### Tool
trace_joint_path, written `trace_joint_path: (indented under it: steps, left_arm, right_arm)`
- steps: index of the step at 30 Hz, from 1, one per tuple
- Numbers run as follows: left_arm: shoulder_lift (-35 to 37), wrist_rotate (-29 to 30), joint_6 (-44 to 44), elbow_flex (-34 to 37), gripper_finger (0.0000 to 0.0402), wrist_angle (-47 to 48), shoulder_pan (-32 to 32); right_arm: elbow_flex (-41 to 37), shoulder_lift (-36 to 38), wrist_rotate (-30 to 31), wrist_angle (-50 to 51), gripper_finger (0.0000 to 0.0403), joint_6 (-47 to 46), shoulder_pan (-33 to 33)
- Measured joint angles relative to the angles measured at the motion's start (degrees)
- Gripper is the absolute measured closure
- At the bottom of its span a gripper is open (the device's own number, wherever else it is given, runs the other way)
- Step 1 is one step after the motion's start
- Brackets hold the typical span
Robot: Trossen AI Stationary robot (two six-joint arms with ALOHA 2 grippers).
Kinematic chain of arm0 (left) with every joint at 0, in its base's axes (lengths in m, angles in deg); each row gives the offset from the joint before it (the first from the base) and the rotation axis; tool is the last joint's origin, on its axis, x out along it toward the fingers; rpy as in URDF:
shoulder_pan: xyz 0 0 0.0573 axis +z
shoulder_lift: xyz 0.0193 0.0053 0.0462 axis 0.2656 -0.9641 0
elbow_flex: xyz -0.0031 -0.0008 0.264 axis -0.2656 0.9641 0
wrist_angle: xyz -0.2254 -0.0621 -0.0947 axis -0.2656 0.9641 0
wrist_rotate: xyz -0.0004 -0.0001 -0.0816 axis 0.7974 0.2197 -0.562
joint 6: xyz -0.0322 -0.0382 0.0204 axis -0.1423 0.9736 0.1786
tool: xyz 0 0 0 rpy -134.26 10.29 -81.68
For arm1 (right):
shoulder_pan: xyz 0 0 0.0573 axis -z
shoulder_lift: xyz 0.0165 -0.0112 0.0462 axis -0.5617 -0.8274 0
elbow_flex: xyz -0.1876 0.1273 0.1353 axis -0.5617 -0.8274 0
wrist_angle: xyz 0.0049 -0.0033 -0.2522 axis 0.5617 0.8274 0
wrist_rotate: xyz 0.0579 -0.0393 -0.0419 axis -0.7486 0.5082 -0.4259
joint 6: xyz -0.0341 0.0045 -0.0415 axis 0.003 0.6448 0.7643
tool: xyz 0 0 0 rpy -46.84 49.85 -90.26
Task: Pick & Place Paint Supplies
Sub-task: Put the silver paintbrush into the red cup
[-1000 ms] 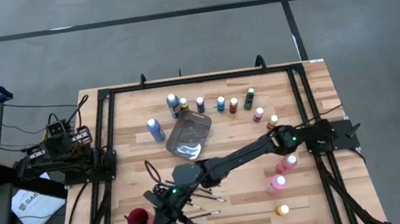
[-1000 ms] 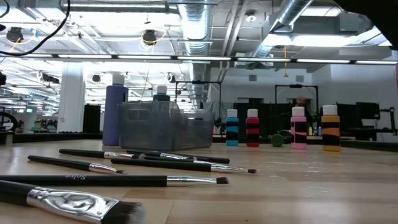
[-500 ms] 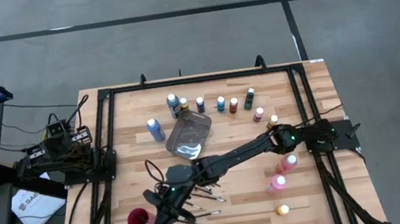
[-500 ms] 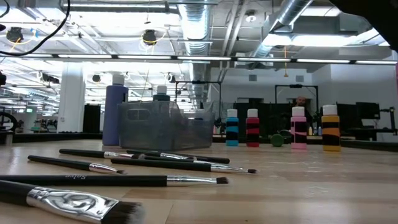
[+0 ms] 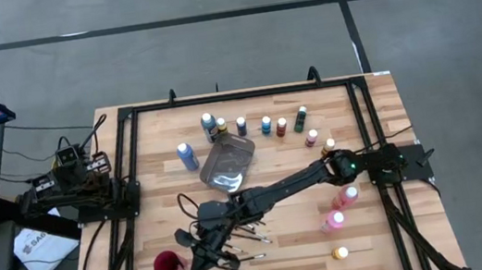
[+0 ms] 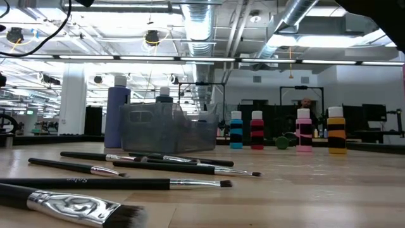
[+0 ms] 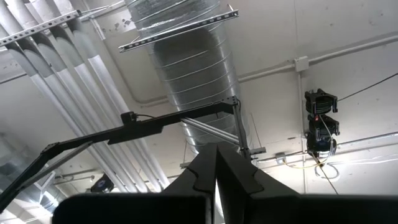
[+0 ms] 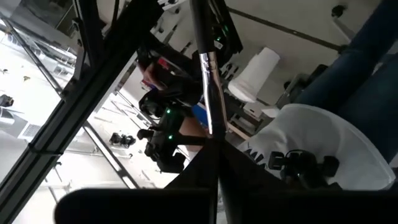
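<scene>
Right hand (image 5: 202, 248) is stretched across the worktop (image 5: 366, 230) to its front left part, just beside the red cup (image 5: 166, 265). In the right wrist view its two fingers are pressed together on a thin dark paintbrush (image 8: 205, 68) with a metal ferrule, which stands out between them. Several other paintbrushes (image 5: 247, 235) lie flat on the wood close under this hand; the low view shows them lying nearly parallel, tips pointing the same way. The grey plastic tray (image 5: 229, 164) sits near the middle of the worktop. A row of small paint bottles (image 5: 266, 125) stands along the far side, a blue bottle (image 5: 187, 155) is just beside the tray, and two pink bottles (image 5: 341, 208) stand at the right side. Left hand (image 7: 216, 180) is folded back at the left edge, fingers together, pointing at the ceiling.
</scene>
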Motion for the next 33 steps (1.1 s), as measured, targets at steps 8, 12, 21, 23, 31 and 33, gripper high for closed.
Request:
trace_joint_path:
  steps: [8, 12, 21, 23, 31, 33]
  left_arm:
    - [-0.02, 0.02, 0.0, 0.0, 0.0399, 0.0, 0.0]
    - [-0.01, 0.02, 0.0, 0.0, 0.0399, 0.0, -0.01]
    - [-0.01, 0.01, 0.0, 0.0, 0.0399, 0.0, 0.0]
    - [-0.01, 0.02, 0.0, 0.0, 0.0399, 0.0, -0.01]
    - [0.0, 0.01, 0.0, 0.0, 0.0399, 0.0, 0.0]
    - [-0.02, 0.02, 0.0, 0.0, 0.0399, 0.0, -0.02]
  right_arm:
    - [0.0, 0.01, -0.05, 0.52, 0.0403, -0.24, 0.55]
    - [0.0, 0.01, -0.03, 0.45, 0.0403, -0.18, 0.87]
    - [0.0, 0.01, -0.05, -0.61, 0.0355, 1.25, 0.72]
    - [0.0, 0.03, -0.05, -0.76, 0.0336, 1.5, 0.76]
    - [0.0, 0.03, 0.49, -4.89, 0.0273, 10.2, 1.55]
    - [0.0, 0.13, -0.73, -7.55, 0.0262, 16.33, 2.12]
